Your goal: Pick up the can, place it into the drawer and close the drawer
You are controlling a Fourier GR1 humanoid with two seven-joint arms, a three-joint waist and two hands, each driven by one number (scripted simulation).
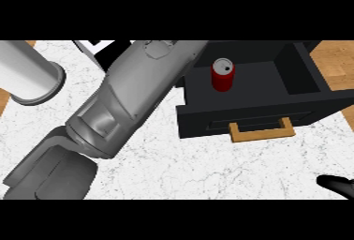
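Observation:
A red can (223, 75) with a silver top stands upright inside the open black drawer (304, 75), near its left wall. The drawer is pulled out over the white marble counter, its wooden handle (261, 131) facing me. My left forearm (131, 98) runs as a large grey shape from the lower left to the top centre, just left of the drawer. Its hand lies past the picture's top edge and does not show. Only a small black part of my right hand (339, 185) shows at the lower right corner, away from the drawer. Nothing touches the can.
A grey cylinder (27, 75) stands upright on the counter at the upper left. A black and white object (104, 50) sits at the back, partly behind my left forearm. Wooden floor shows beyond the counter's right edge (339, 56).

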